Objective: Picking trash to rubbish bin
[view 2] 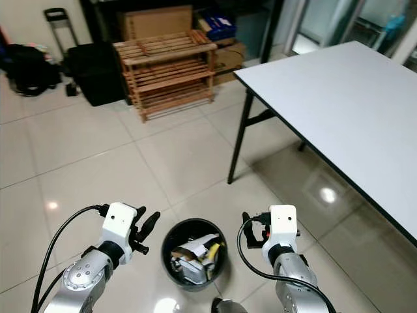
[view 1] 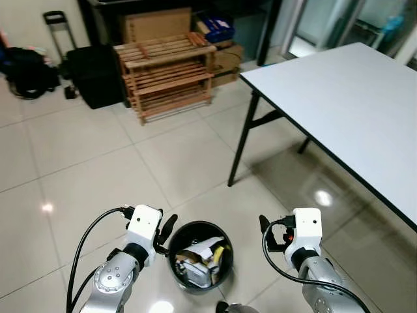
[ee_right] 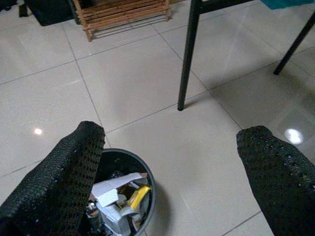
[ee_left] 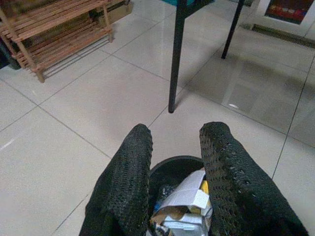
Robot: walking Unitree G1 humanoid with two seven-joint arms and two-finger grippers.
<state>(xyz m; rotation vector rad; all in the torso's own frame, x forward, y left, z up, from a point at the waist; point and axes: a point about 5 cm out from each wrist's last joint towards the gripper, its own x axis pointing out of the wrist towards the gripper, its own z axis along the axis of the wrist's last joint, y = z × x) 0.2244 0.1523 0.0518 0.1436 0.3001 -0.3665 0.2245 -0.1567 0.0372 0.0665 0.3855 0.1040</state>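
Note:
A round black rubbish bin (view 1: pixel 195 226) stands on the tiled floor just in front of me, between my two arms. It holds crumpled paper, cardboard and a yellow scrap of trash (view 1: pixel 199 259). My left gripper (view 1: pixel 167 233) hovers at the bin's left rim; in the left wrist view the left gripper (ee_left: pixel 177 132) is open, nothing between its fingers (ee_left: pixel 129 172), and the bin (ee_left: pixel 172 167) lies below it. My right gripper (view 1: pixel 268 233) sits right of the bin. The right wrist view shows the right gripper (ee_right: pixel 173 130) wide open and empty, with the bin (ee_right: pixel 147 179) beneath one finger.
A white table (view 1: pixel 352 98) on black legs (view 1: pixel 241 140) fills the right side. Against the far wall stand a wooden rack (view 1: pixel 166 75), a black suitcase (view 1: pixel 91 72), a dark bag (view 1: pixel 26 72) and cardboard boxes (view 1: pixel 156 25). Open tiled floor lies ahead.

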